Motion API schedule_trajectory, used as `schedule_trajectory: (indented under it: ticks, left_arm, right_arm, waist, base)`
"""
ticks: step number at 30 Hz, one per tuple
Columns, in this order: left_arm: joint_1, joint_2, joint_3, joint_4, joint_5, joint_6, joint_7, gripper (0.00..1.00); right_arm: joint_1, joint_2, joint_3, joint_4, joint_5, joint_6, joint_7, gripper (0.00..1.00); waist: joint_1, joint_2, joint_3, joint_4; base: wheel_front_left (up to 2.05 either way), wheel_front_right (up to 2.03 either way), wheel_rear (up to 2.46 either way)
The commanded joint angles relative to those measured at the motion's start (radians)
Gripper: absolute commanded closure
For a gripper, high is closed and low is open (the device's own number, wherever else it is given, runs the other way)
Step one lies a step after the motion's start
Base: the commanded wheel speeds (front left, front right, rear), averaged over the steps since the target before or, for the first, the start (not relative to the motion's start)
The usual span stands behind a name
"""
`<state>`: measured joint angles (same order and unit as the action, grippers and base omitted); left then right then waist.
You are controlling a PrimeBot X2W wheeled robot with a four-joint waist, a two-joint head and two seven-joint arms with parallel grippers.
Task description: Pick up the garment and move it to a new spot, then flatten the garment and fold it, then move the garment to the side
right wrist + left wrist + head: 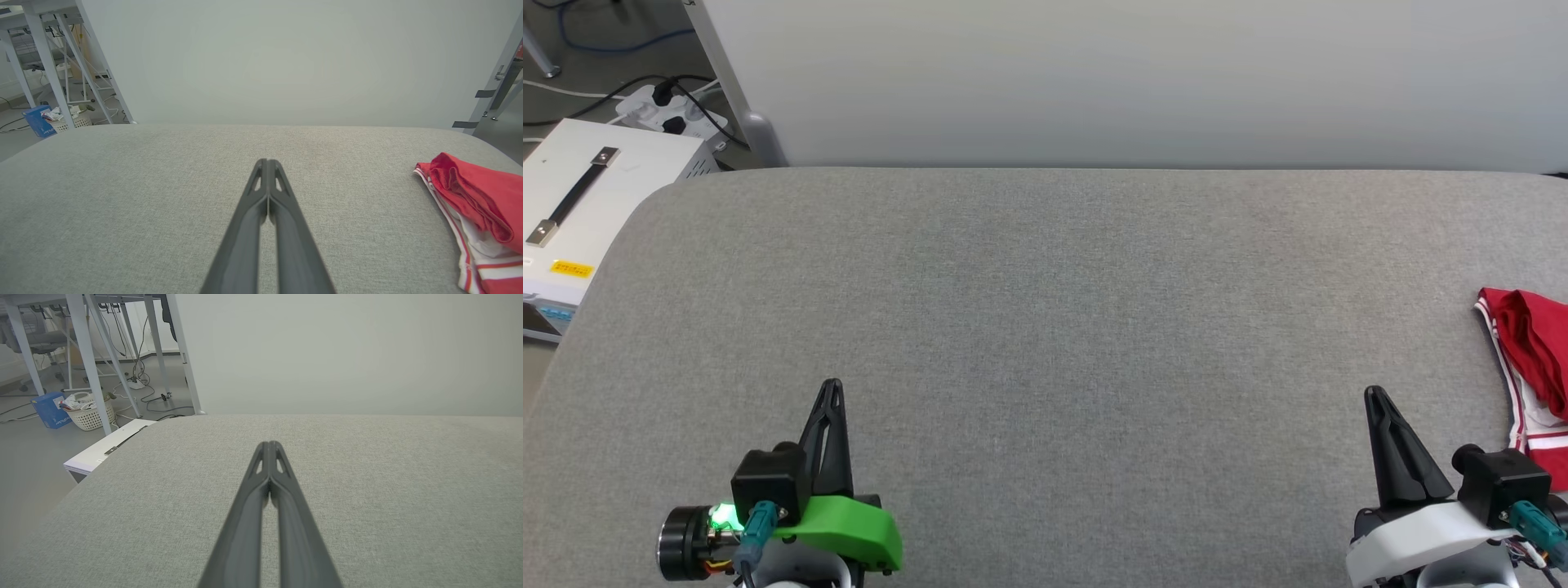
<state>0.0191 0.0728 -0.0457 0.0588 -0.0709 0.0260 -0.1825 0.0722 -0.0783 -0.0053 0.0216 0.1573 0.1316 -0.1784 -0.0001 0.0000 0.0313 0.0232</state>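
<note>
The garment point(1531, 359), a red jersey with white parts and red-white striped trim, lies bunched at the far right edge of the grey padded table point(1045, 310). In the right wrist view the garment point(478, 204) sits to the right of my fingers. My right gripper point(1376, 394) is shut and empty at the lower right, a short way left of the garment and apart from it. My left gripper point(832, 385) is shut and empty at the lower left, far from the garment. Both point toward the table's far edge. The garment's lettering is hidden.
A pale partition wall point(1143, 82) stands behind the table. Off the table's left edge sits a white case with a black handle point(580, 196), and a power strip with cables point(666, 110). Farther off on the floor are a laundry basket point(88, 412) and table legs.
</note>
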Motion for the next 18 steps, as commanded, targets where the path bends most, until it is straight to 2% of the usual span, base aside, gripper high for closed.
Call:
schedule_trajectory:
  ticks: [1, 18]
  left_arm:
    - [-0.006, -0.003, 0.004, -0.004, 0.010, -0.006, 0.008, 1.00]
    - [-0.008, -0.007, 0.013, -0.015, 0.022, -0.010, 0.042, 1.00]
  right_arm:
    - [-0.019, 0.002, 0.000, -0.006, -0.010, 0.000, 0.006, 1.00]
    - [-0.030, 0.007, 0.001, -0.009, -0.039, 0.000, 0.040, 1.00]
  waist:
    - [0.0001, 0.0000, 0.000, 0.000]
    - [0.0001, 0.0000, -0.007, -0.005]
  base:
    - [0.00, 0.00, 0.00]
    - [0.00, 0.00, 0.00]
